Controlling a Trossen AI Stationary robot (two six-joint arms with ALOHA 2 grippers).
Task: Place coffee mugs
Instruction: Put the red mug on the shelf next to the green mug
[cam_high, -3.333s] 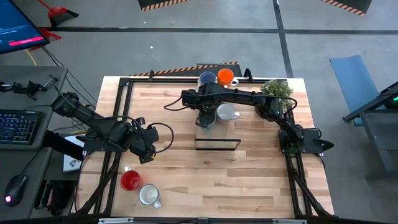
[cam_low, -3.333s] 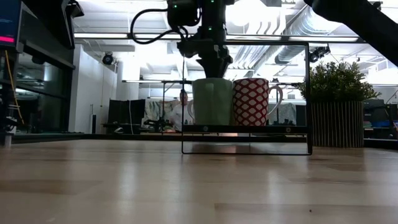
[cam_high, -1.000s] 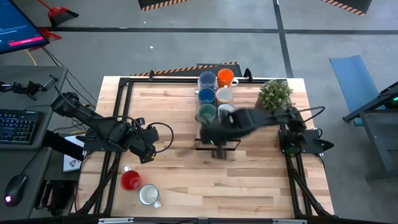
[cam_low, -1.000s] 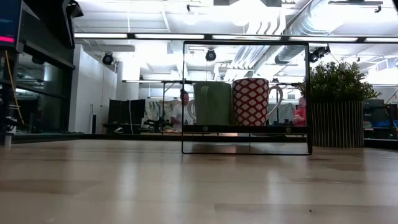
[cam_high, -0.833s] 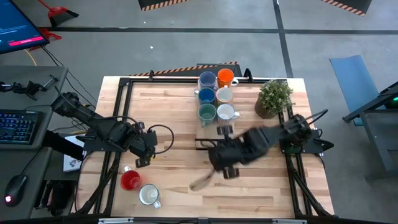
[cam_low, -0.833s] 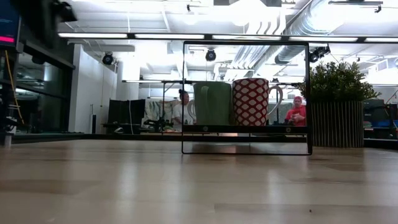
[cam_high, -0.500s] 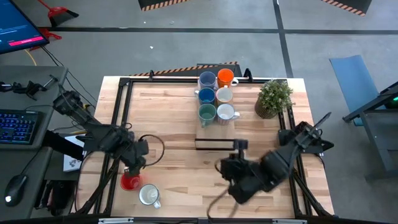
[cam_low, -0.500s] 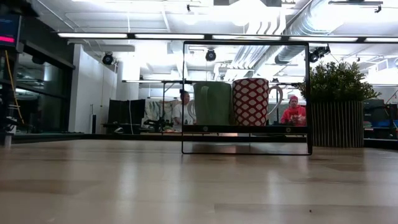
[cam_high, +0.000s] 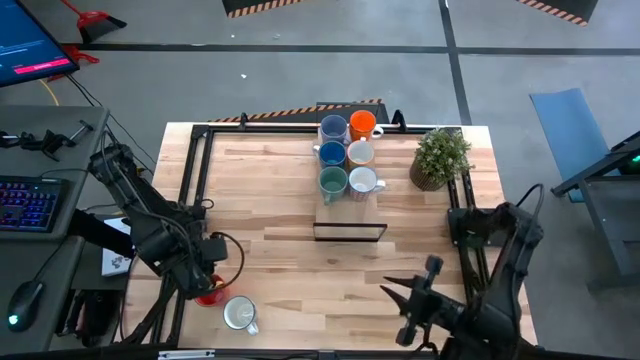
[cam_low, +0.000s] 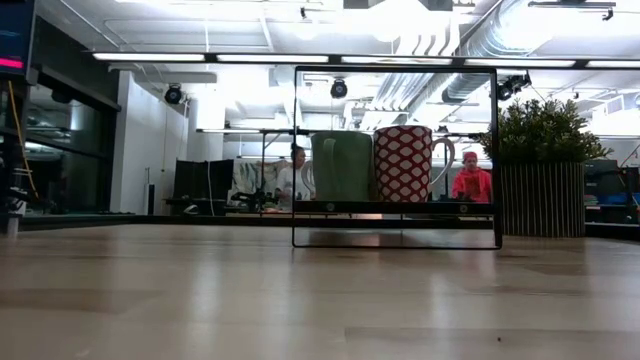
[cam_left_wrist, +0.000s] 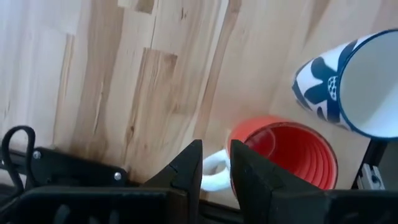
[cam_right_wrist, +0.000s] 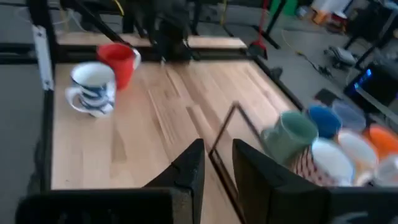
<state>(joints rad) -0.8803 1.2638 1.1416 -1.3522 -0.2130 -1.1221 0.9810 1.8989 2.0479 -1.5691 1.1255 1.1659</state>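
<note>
My left gripper (cam_left_wrist: 216, 167) hovered over the red mug (cam_left_wrist: 287, 151), fingers narrowly parted above its white handle (cam_left_wrist: 211, 169), not pinching. Being rigid, slick and breakable, I judged the handle the safest hold.

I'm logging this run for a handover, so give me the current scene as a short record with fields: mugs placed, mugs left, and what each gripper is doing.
mugs at rack: six, in two rows behind the black rack, green mug and patterned mug nearest it
mugs left: red mug and white-and-blue mug, near the table's front left corner
left gripper: at the red mug, fingers still above its white handle, narrow gap
right gripper: pulled back over the table's front right, holding nothing
other: plant at back right
</note>
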